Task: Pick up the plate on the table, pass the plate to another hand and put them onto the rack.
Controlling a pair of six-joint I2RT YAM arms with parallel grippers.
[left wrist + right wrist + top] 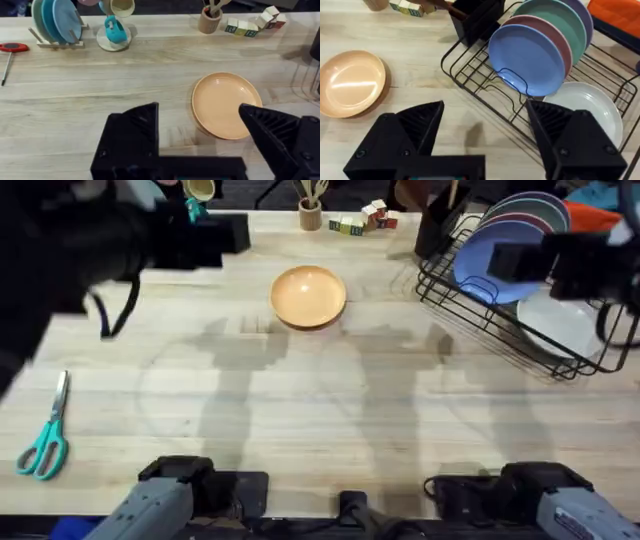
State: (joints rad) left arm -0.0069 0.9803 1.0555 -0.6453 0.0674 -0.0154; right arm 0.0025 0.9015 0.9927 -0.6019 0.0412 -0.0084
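The peach plate (225, 104) lies flat on the table (125, 85), just beyond the left gripper (200, 132) (fingers spread); the right gripper (485, 125), also spread, hovers beside the rack (485, 75) holding upright plates (530, 57).

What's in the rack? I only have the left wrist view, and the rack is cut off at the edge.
Observer: The rack holds upright plates, with a blue plate in front and pink, green and lavender ones behind it. A white plate sits lower down.
Operator: Right gripper holding anything?
Observer: No. The right gripper is open and empty, hovering at the rack's edge.
Operator: Anything loose on the table I can't see?
Observer: Teal-handled scissors lie near the table's left front corner, well apart from the plate.
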